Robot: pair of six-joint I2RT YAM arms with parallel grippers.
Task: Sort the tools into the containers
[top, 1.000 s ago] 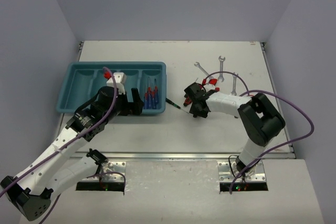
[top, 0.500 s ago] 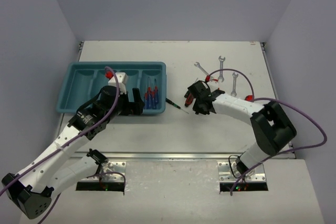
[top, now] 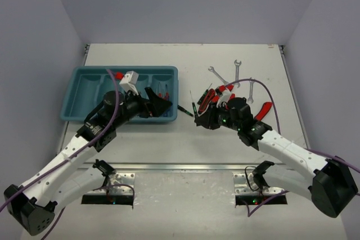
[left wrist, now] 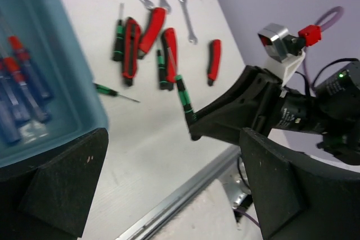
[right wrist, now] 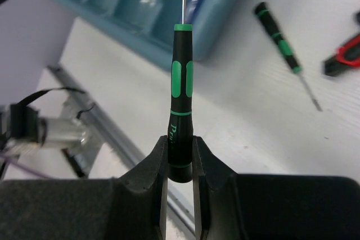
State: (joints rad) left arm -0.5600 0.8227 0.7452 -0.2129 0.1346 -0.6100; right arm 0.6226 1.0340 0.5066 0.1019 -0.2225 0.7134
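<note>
— any hold at the right gripper (right wrist: 180, 158)?
— yes, pinched tight on the butt of a black-and-green screwdriver (right wrist: 181, 82), centre of the wrist frame, shaft pointing up and cut off at the top edge. raised off the table (top: 169, 144), just right of centre in the overhead frame, a little right of the teal tray (top: 84, 77).
— and at the left gripper (left wrist: 171, 161)?
— spread wide, holding nothing. only blurred dark fingers (left wrist: 62, 189) in the bottom corners of its own view. from above, poised over the tray's right end, hiding part of the blue/red screwdrivers (top: 163, 95) in the rightmost compartment.
— lying on the table?
— a second green-handled screwdriver (top: 184, 109) beside the tray's right rim. three wrenches (top: 237, 70) in the upper right. red-handled utility knives partly behind the right arm (top: 287, 150). hard to count the red and green handles bunched there.
</note>
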